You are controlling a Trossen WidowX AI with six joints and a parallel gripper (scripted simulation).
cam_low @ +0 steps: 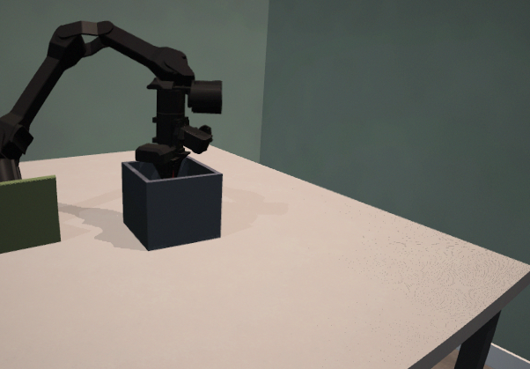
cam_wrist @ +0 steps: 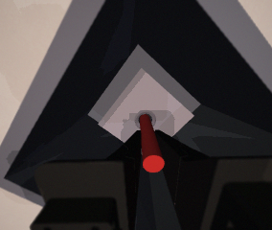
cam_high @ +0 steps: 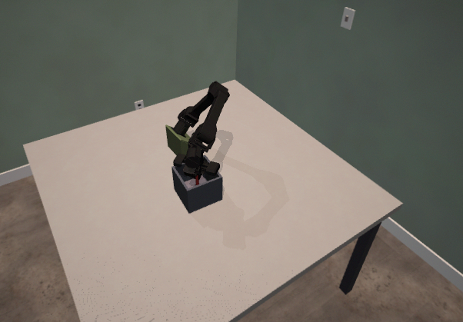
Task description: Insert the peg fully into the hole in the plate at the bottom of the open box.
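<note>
Peg: red peg (cam_wrist: 148, 139) was clamped upright between the jaws, its upper end face toward the wrist camera and its lower tip at the hole (cam_wrist: 146, 116); whether the tip had entered could not be told from above.
Jaws: clenched on the peg, reaching down inside the box mouth, as the exterior view showed (cam_low: 172, 169).
Plate: pale square plate (cam_wrist: 171, 109) lay at the bottom of the box, the hole at its middle in the wrist view.
Box: dark open box (cam_low: 186, 210) stood on the bench (cam_low: 309, 280), with the arm (cam_low: 132, 43) bent over it from 9 o'clock in the exterior view.
Bystander: green panel (cam_low: 26, 214) stood well apart from the box at 9 o'clock, playing no part.
Done: pick-up looked complete, and the peg was carried into the box and lined up with the hole.
Left: by my judgement, pushing the peg fully down, then releasing and lifting out.
Progress: roughly past the midpoint, at the start of insertion.
Risk: the jaws sat near the box walls, so a sideways nudge might have shifted the box.
</note>
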